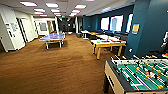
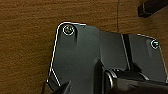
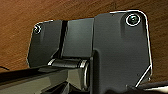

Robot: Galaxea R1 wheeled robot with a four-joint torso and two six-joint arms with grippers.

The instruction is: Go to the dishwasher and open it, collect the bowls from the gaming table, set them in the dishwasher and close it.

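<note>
The gaming table, white-topped with a yellow edge and yellow legs, stands at mid-right in the head view, several metres ahead on the brown carpet. Some flat colourful items lie on it; the bowls are too small to make out there. The dishwasher is out of view. Both wrist views look down on brown carpet past the robot's own dark plate.
A table-football table with a green field stands close at the lower right. A blue table-tennis table is at the back left. A teal pillar rises on the right, with a person at the edge. Open carpet lies ahead.
</note>
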